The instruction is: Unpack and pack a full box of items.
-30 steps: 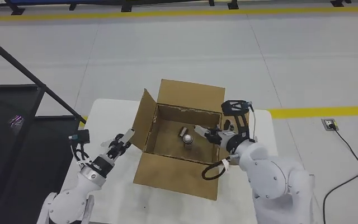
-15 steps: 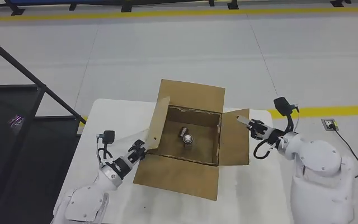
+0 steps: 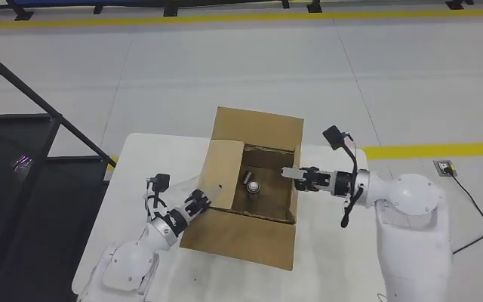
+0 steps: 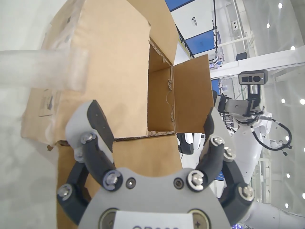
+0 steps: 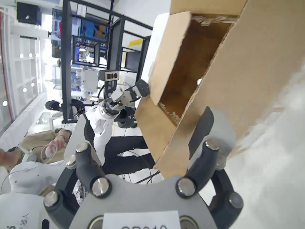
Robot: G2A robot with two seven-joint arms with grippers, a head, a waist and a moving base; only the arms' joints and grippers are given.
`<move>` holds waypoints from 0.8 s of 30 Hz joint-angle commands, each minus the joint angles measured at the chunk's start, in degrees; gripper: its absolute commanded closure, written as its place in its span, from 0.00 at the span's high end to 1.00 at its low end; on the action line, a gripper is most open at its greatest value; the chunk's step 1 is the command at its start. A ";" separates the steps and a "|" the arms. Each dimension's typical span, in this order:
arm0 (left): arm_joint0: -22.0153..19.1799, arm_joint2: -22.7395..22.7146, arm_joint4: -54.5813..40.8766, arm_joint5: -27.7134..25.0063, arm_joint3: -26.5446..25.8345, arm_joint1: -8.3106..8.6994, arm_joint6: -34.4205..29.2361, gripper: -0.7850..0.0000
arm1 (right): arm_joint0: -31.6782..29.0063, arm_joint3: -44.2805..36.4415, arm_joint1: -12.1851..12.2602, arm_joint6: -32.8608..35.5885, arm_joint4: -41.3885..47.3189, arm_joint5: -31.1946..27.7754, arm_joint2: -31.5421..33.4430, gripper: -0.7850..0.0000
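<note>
Now, against the top view half a second back:

- Box [image 3: 240, 235] sits mid-frame on the table [image 3: 151, 162], with no visible shift.
- Left flap [image 3: 225, 170] was standing nearly edge-on. It is now folded in and covers the left part of the opening.
- Right flap [image 4: 190, 96] was splayed out flat toward the frame's right. It now stands raised along the box's right rim.
- Left gripper [image 3: 198, 201] has moved right and sits at the lower-left corner of the box, just below the folded flap. In the left wrist view its fingers [image 4: 100, 120] are spread apart and hold nothing.
- Right gripper [image 3: 290, 174] was out right of the splayed flap. It has come in toward frame centre and is now at the right rim.
- In the right wrist view the right gripper's fingers [image 5: 203, 129] are spread wide, with the cardboard edge running between them. I cannot tell whether they touch it.
- Items [image 3: 252, 184] lie on the box floor just below frame centre, in the uncovered part of the opening, same spot as before.
- The far flap at the upper side of the box is folded open outward, unchanged.
</note>
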 commanded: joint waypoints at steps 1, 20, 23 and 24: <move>-0.36 0.29 -0.11 0.24 0.48 -0.02 0.26 1.00 | 1.11 1.61 -0.14 -2.88 -0.72 0.51 -3.31 1.00; 6.69 -7.75 -4.83 -0.70 -8.30 0.94 2.15 1.00 | 6.86 15.51 -0.48 -14.49 -5.98 -1.54 -19.75 1.00; 10.47 -11.75 -7.47 -0.52 -10.79 1.38 -0.08 1.00 | 7.34 17.09 -0.36 -15.17 -5.76 -2.07 -20.37 1.00; 11.84 -13.07 -8.20 -0.52 -11.45 1.54 -1.18 1.00 | 7.54 17.65 -0.32 -15.34 -5.56 -2.15 -20.49 1.00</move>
